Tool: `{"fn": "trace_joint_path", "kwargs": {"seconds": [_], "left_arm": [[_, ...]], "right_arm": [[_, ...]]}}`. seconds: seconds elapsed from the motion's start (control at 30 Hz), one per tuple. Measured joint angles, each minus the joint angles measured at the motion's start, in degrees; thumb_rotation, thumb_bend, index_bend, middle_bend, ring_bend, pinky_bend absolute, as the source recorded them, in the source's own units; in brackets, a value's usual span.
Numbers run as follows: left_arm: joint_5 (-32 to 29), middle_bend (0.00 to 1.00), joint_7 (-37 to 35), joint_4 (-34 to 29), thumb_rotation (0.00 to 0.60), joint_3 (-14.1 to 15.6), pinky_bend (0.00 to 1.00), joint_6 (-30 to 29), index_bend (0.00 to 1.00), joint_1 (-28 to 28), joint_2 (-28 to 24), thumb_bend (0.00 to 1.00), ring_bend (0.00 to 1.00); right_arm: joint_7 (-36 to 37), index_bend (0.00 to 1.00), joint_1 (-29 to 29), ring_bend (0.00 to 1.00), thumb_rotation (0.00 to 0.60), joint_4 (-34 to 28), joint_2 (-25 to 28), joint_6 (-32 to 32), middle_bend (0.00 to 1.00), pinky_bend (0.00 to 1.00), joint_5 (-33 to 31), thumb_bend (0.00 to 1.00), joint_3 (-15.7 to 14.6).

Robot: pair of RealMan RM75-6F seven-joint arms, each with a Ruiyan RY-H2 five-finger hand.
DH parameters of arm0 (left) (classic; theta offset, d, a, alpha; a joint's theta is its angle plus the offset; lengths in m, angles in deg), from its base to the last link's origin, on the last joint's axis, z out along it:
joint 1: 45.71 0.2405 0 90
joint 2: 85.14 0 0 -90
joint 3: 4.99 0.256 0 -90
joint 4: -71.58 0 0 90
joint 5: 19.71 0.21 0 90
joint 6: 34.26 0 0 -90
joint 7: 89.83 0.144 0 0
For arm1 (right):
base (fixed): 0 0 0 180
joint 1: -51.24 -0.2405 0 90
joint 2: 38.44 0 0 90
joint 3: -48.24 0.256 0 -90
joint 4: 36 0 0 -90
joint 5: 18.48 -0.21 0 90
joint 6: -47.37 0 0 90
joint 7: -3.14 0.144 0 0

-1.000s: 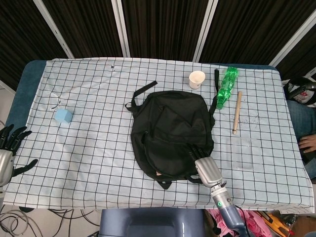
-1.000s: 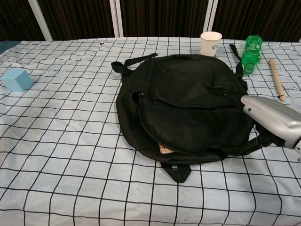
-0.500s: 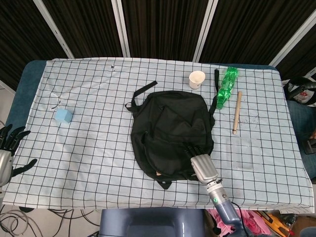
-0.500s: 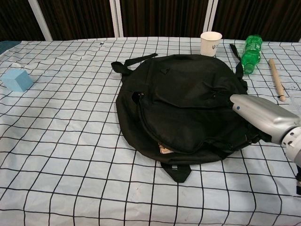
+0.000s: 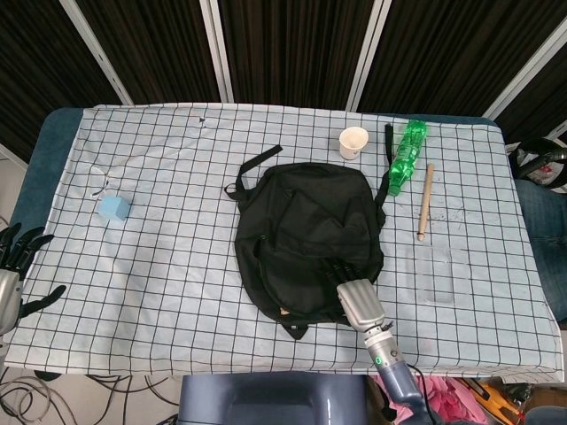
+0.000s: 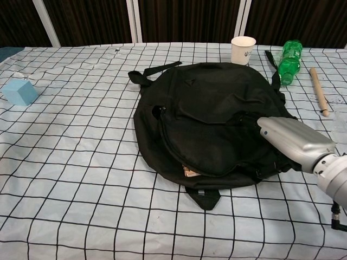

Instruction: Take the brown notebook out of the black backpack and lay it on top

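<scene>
Brown notebook [image 6: 188,172] peeks from the black backpack [image 6: 209,122] mid-desk, toward the front edge. Right hand [image 6: 293,142] rests on the bag, fingers' spread hidden; it should slide toward that opening. Left hand [image 5: 16,274] idles, fingers wide.

The backpack [image 5: 306,239] [image 6: 209,122] is black soft fabric and lies flat in the middle of the checked cloth. Its rounded body is slack and creased. A strap loop extends from its far left corner, and a short tab sticks out at the near edge. A curved opening runs along its near left side. In that gap, near the bottom edge, a small sliver of the brown notebook [image 6: 188,172] [image 5: 283,311] shows. The rest of the notebook is hidden inside, so its pose cannot be told.
</scene>
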Motion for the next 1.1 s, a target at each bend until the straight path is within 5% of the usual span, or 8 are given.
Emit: {"fn": "trace_joint_path", "kwargs": {"seconds": [0.27, 0.63, 1.1], "left_arm": [[0.18, 0.15, -0.33, -0.09, 0.6, -0.1, 0.07, -0.21, 0.19, 0.19, -0.17, 0.07, 0.0], [0.93, 0.15, 0.06, -0.45, 0.6, 0.46, 0.07, 0.37, 0.19, 0.12, -0.02, 0.07, 0.0], [10.6, 0.18, 2.81, -3.38, 0.6, 5.2, 0.08, 2.07, 0.21, -1.6, -0.18, 0.07, 0.0]], "right_arm": [[2.54, 0.46, -0.43, 0.06, 0.6, 0.98, -1.14, 1.38, 0.11, 0.12, 0.55, 0.44, 1.56], [7.0, 0.62, -1.43, 0.07, 0.6, -3.59, 3.69, -1.9, 0.11, 0.12, -2.98, 0.51, 4.25], [18.7, 0.63, -5.76, 0.07, 0.6, -9.42, 14.9, -14.79, 0.09, 0.12, -16.53, 0.51, 13.44]]}}
